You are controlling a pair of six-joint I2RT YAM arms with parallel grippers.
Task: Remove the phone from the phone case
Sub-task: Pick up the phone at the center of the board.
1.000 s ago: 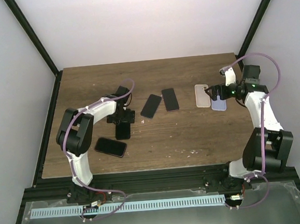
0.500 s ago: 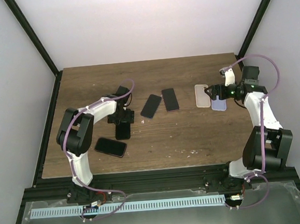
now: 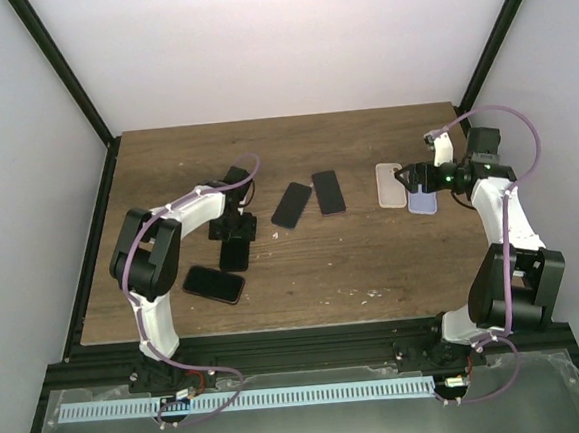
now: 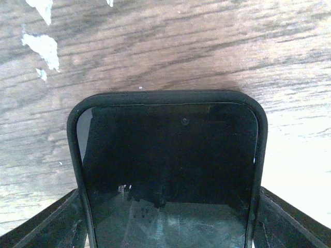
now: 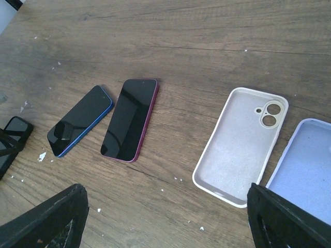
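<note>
1. Our task thing is the black-screened phone [image 4: 168, 170] in its matte black rubbery case [image 4: 168, 96]. It lies face up, flat on the brown wooden tabletop [image 3: 373, 260], filling the lower centre of the left wrist view and sitting left of centre in the top view.
2. The left tool [image 4: 169, 219] stands spread astride it, one finger at each lower corner of the wrist frame, close against the case's long edges. The fingers are pressing on it.
3. The right tool [image 5: 168, 217] is spread wide with nothing between its fingers. It hangs at the right of the top view, near an empty white case [image 5: 240, 144] and an empty lilac case [image 5: 305, 165].
4. We judge the phone stiff, fairly dense and glass-fronted. The screen is slick, and the phone is liable to crack or scratch if levered hard or dropped on a corner.
5. The case looks soft and grippy, with a raised lip round the screen. It should flex and peel while the phone does not.
6. So we take hold by the long side edges, where the rubber gives friction, and not by pressing on the glass face.
7. To free the phone, we think a corner of the lip is the place to start, pushed back off the glass while the other tool steadies the body. A hard pinch on both sides would probably clamp the lip tighter.
</note>
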